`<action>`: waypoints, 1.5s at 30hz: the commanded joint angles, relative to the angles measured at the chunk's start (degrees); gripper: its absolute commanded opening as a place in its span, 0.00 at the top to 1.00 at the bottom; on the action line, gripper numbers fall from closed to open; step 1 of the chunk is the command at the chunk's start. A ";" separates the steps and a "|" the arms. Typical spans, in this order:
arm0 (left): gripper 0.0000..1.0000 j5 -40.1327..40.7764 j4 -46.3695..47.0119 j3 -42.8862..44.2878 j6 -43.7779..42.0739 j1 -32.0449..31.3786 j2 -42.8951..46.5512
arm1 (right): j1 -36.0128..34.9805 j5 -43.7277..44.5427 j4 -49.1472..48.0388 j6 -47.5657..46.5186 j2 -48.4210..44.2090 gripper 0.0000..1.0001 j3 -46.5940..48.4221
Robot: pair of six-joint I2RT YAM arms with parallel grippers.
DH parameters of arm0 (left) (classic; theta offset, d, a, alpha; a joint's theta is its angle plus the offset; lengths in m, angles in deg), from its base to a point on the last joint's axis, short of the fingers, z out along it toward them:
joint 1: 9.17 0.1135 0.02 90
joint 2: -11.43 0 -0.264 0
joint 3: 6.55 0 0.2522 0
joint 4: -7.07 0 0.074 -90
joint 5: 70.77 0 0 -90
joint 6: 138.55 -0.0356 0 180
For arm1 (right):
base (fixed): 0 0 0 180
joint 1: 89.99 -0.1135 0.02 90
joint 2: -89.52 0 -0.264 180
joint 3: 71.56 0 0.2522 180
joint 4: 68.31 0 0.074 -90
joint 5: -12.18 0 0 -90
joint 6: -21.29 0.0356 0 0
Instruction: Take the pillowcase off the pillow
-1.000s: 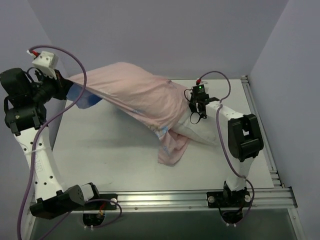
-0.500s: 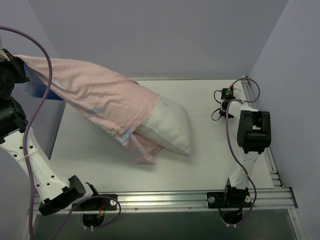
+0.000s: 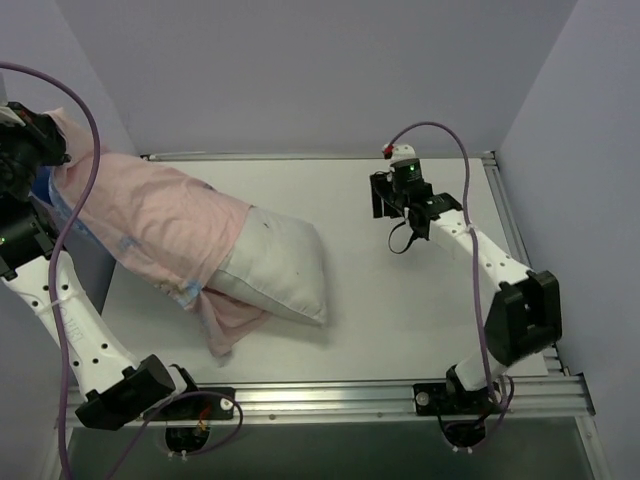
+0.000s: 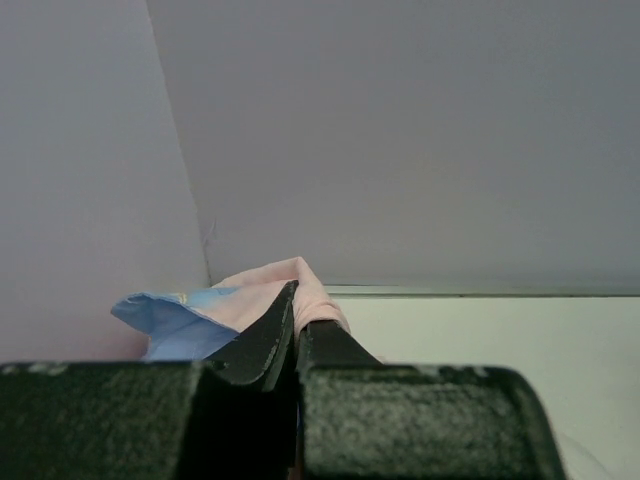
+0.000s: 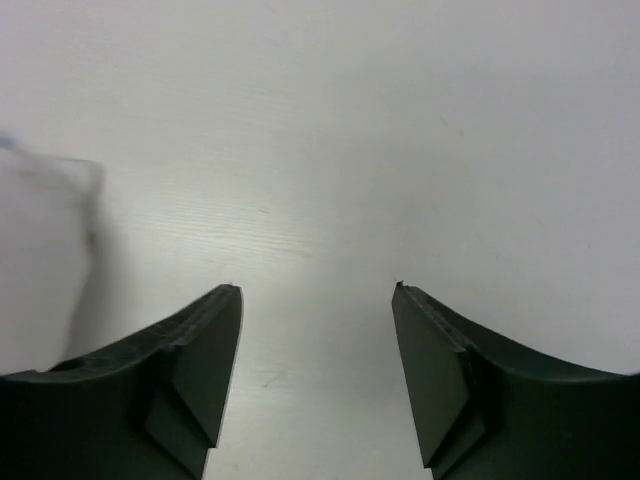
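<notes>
Pink pillowcase [image 3: 150,215] edge inside tight left pincer [image 4: 298,306]

Clearance — left half blocked, right half free.
The pillowcase [image 3: 150,215] and pillow [image 3: 280,265] fill the table's [image 3: 400,310] left half, with cloth stretched up to the left gripper [image 4: 297,320] by the left wall [image 3: 30,30]. Bare tabletop runs from the pillow's right edge to the right gripper [image 5: 315,290] — jaws apart above it — and along the near rail [image 3: 350,395].
</notes>
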 commanded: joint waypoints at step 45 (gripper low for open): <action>0.98 5.02 0.43 9.71 -0.18 1.29 -2.66 | -8.82 6.37 -11.86 -1.55 2.66 1.00 -12.45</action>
